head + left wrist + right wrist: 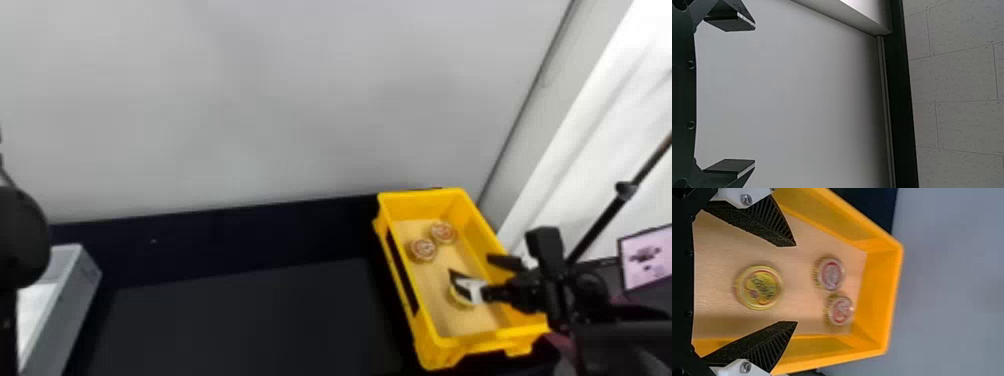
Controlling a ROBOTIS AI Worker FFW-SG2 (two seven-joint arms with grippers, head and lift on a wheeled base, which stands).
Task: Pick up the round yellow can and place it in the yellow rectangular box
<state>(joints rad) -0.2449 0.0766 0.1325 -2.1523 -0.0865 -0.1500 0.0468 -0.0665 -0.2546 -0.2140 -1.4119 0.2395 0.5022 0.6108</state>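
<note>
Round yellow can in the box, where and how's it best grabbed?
Probably from straight above, pinching the round yellow can by its side at two opposite points. It lies round face up on the floor of the yellow rectangular box, whose walls would hinder a sideways approach. The right end effector is open, pointing down into the box.

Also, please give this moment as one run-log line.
right gripper: open | yellow can: inside yellow box, not held | left gripper: open, empty
</note>
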